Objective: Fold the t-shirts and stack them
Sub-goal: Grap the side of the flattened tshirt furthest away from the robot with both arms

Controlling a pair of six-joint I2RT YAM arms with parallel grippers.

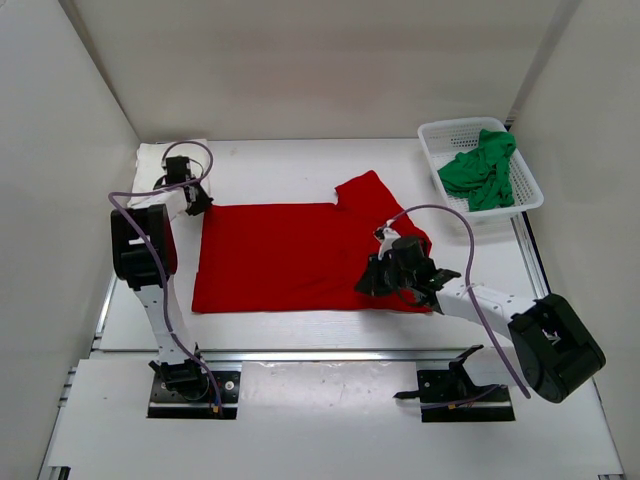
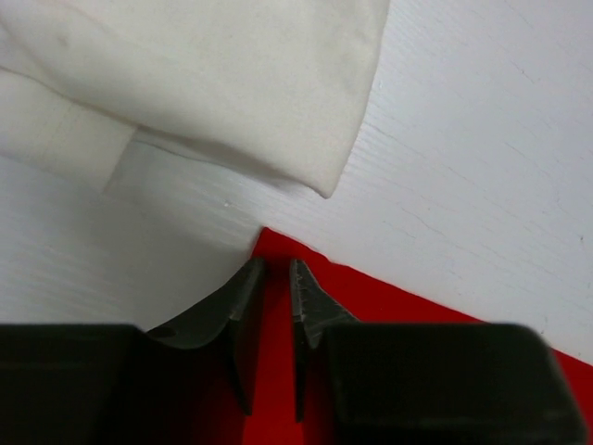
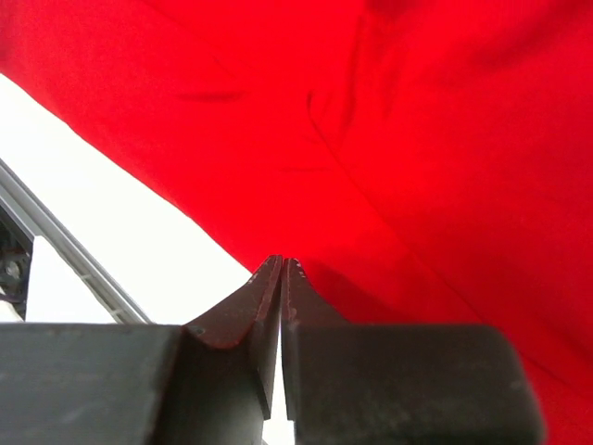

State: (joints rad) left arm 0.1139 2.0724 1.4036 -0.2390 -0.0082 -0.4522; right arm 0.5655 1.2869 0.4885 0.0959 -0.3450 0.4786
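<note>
A bright red t-shirt (image 1: 290,255) lies spread flat mid-table, one sleeve pointing to the back right. My left gripper (image 1: 200,203) is down at its back-left corner. In the left wrist view the left gripper (image 2: 276,264) has its jaws a narrow gap apart, with the red t-shirt (image 2: 389,301) showing between them. The cream-white t-shirt (image 2: 232,83) lies folded just beyond, at the back left (image 1: 160,155). My right gripper (image 1: 366,283) is at the red shirt's front-right edge. Seen from the wrist, the right gripper (image 3: 282,261) is shut, tips just above the red t-shirt (image 3: 371,120) at its hem. The green t-shirt (image 1: 480,172) sits crumpled in the basket.
A white mesh basket (image 1: 430,158) stands at the back right corner. A metal rail (image 1: 320,352) runs along the table's front edge, also seen in the right wrist view (image 3: 65,232). White enclosure walls close in the left, back and right sides.
</note>
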